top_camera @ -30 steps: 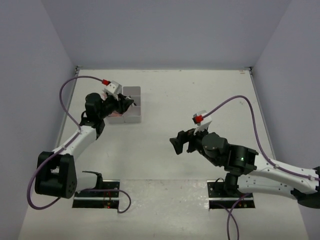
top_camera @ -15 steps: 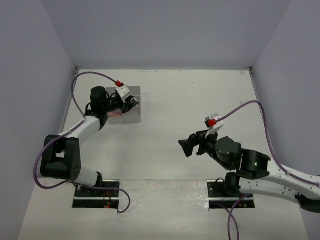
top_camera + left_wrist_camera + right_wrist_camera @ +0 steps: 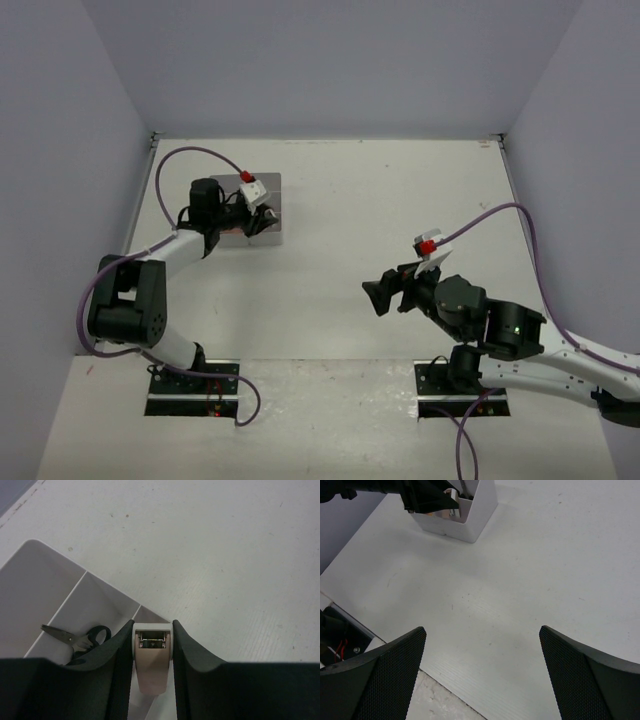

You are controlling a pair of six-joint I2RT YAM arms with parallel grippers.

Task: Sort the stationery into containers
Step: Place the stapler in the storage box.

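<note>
The white compartment tray stands at the far left of the table. My left gripper hangs over its near right corner, shut on a small pinkish-beige block with a white end, perhaps a small sharpener or stapler. In the left wrist view the gripper holds this block above the tray's edge. The black-handled scissors lie in one compartment. My right gripper is open and empty over the bare table, right of centre; its jaws stand wide apart in the right wrist view. Pens and markers are hidden.
The right wrist view shows the tray far ahead with the left gripper on it. The table's near edge and the arm's base plate lie just below my right gripper. Walls close the table on three sides.
</note>
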